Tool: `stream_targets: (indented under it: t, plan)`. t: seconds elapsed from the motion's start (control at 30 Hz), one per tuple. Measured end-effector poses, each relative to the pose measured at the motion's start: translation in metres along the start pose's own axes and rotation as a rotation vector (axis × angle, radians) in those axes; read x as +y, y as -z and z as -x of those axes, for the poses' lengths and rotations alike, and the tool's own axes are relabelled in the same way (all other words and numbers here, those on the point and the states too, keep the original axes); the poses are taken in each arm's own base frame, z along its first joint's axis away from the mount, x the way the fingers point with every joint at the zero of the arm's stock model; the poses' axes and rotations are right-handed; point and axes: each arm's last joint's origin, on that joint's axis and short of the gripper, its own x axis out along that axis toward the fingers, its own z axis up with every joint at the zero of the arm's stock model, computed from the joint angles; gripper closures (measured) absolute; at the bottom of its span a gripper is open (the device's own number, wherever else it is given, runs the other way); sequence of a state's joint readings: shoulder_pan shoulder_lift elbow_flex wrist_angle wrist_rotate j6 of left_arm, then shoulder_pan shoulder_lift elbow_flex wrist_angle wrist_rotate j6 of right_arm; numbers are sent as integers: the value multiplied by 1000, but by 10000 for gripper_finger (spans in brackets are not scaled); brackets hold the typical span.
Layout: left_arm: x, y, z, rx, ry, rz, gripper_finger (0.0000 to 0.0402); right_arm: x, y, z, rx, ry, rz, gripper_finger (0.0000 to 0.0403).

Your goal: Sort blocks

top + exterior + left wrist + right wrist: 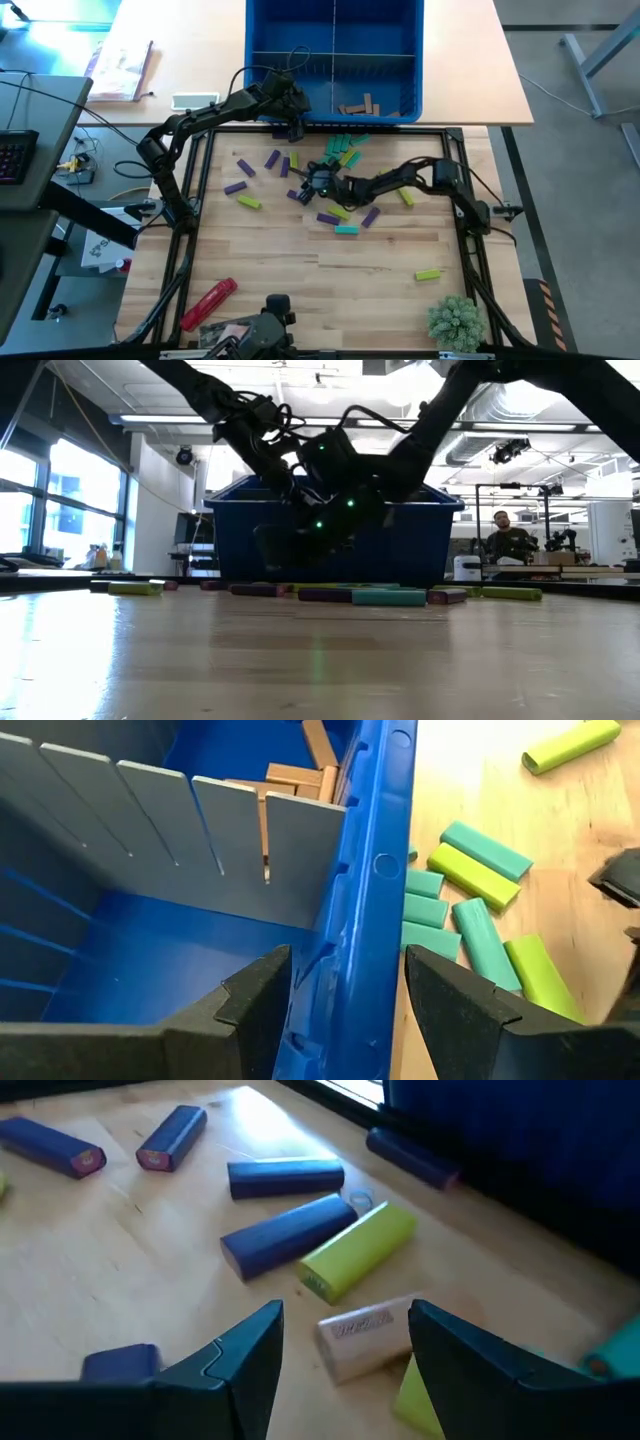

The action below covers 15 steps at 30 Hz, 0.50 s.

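The right claw hangs open over a tan block, lime block touching a purple block.

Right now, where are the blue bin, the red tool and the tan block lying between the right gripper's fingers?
blue bin (262,30), high view, on its left wall.
red tool (208,303), high view, on the middle of its body.
tan block (366,1336), right wrist view, on its top face.

The high view looked straight down on the table; the low one sat at tabletop level, facing the blue bin (also seen overhead). Each wrist camera peered closely past its own fingers.
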State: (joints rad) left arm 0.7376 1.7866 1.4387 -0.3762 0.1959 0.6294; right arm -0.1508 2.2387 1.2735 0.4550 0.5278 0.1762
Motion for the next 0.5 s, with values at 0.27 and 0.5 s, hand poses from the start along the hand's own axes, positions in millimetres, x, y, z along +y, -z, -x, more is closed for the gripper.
stream_targets:
  t: [0.27,0.5]
  plan:
    - [0,-1,0,-6,-1,-2,222,-19,-3,-12,33,-70,33,201]
    - [-4,-4,-1,-10,5,-10,222,-27,5,-15,132,-109,32,201]
